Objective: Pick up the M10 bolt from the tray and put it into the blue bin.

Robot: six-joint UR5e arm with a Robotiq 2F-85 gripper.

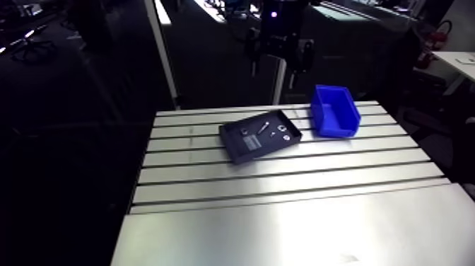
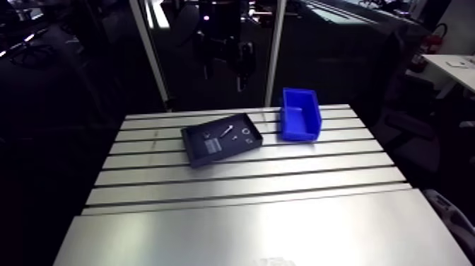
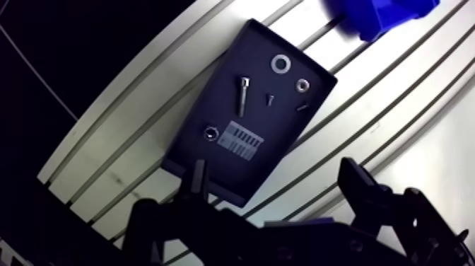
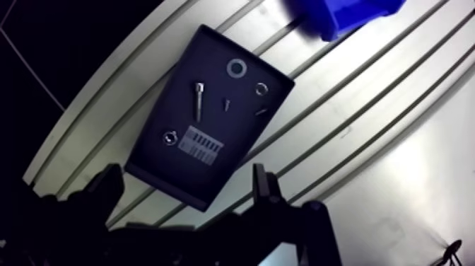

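- Hanging high beyond the table's far edge, the arm came down from the top of the arm view with its wrist pointed roughly downward. The gripper [image 3: 273, 173] sat well above the surface.
- Table [image 1: 283, 212]: slotted aluminium, grooves running across, smooth plate on the near part.
- Leftmost of the two containers in the arm view was a dark shallow tray [image 1: 263, 150]. It lay flat on the far half of the table, turned askew to the slots.
- Tray contents, left to right in the arm view:
  - a hex nut [image 3: 210, 132]
  - a pale striped label [image 3: 241, 139]
  - the M10 bolt [image 3: 242, 95], lying on its side on the tray floor with its head end pointing away from the gripper
  - a small screw [image 3: 269, 100]
  - a washer [image 3: 280, 64]
  - a second nut [image 3: 302, 85]
- All the tray pieces lay apart from one another.
- Pincer, wrist view: the two dark fingers [image 3: 199, 177] were spread wide with only tray rim and table showing between them, so it was released. The tray lay ahead of and below it, near rim close under one fingertip. The bolt was well ahead of the fingers and untouched.
- Rightmost was the blue bin [image 1: 319, 117], upright and open-topped on the same far half of the table. It stood near the tray's right corner but apart from it. In the wrist view it lay beyond the tray, only partly seen.
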